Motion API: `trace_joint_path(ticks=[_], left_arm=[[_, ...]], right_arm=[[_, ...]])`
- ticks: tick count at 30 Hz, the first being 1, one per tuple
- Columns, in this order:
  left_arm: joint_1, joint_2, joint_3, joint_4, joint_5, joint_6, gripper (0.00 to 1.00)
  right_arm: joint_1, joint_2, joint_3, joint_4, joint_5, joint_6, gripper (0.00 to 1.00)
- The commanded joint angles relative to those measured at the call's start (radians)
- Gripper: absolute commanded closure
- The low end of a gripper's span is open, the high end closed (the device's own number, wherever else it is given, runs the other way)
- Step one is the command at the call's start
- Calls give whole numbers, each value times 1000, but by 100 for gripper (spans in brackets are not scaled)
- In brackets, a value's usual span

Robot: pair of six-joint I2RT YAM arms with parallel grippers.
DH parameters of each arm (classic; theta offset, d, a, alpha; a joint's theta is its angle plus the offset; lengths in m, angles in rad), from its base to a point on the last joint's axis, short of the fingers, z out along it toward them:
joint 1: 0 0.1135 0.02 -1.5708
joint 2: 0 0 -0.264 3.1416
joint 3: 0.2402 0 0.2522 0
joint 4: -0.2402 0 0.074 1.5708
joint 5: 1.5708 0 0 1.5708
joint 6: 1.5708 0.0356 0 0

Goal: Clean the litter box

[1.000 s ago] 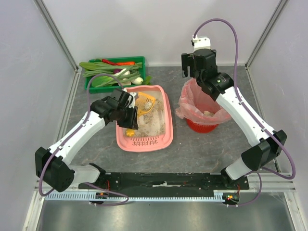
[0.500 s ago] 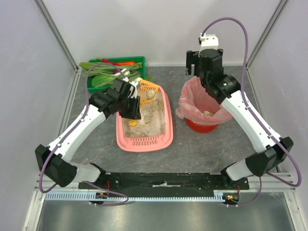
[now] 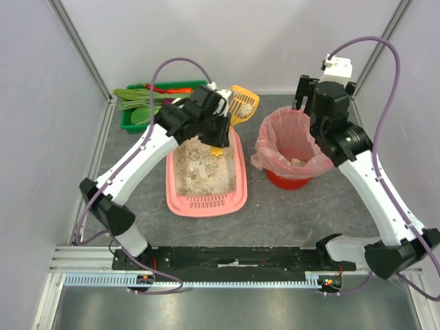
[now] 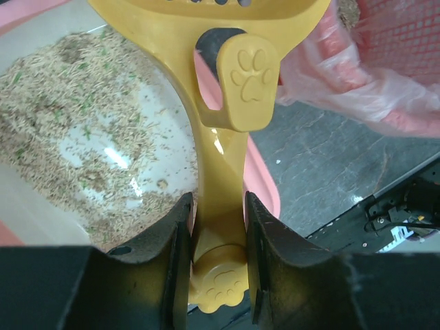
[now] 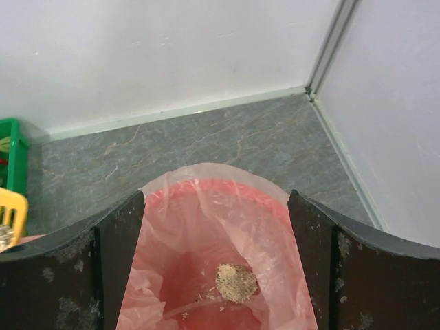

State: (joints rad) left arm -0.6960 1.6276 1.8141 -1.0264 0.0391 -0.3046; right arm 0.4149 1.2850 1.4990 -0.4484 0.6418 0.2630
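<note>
Left gripper [image 4: 218,213] pinches the yellow litter scoop [image 3: 244,103], its loaded head above the pink litter box's [image 3: 240,187] 1 o'clock corner, with the bagged red bin [image 3: 292,181] at the box's 3 o'clock beneath the spread right gripper [image 5: 214,206]; any tilt while crossing the gap would likely spill clumps onto the table [image 3: 282,216].

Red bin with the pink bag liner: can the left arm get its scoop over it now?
Likely yes: the yellow slotted plastic scoop hangs just beside the red bin, nothing between them.

A grey, marble-veined desk [image 3: 289,206] is enclosed by plain white walls [image 3: 240,41], with slim metal posts [image 3: 81,48] at its far corners.
</note>
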Motion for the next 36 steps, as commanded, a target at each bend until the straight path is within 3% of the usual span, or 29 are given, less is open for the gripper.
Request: trace_joint_path(ticks=[1, 9, 16, 21, 30, 36], left_arm=[[-60, 109, 189, -61, -34, 9, 98], [-152, 235, 369, -89, -38, 28, 98], [-240, 340, 471, -113, -264, 142, 98], [-293, 382, 496, -94, -471, 245, 98], [-336, 383, 469, 8, -613, 416, 98], [-411, 390, 404, 138, -709, 613, 98]], right_arm=[[1, -99, -29, 36, 101, -1, 6], [1, -231, -101, 36, 128, -10, 6], [1, -309, -146, 42, 154, -21, 6], [1, -343, -167, 51, 164, -18, 6], [1, -362, -192, 63, 162, 1, 6], [1, -374, -192, 65, 141, -5, 6]])
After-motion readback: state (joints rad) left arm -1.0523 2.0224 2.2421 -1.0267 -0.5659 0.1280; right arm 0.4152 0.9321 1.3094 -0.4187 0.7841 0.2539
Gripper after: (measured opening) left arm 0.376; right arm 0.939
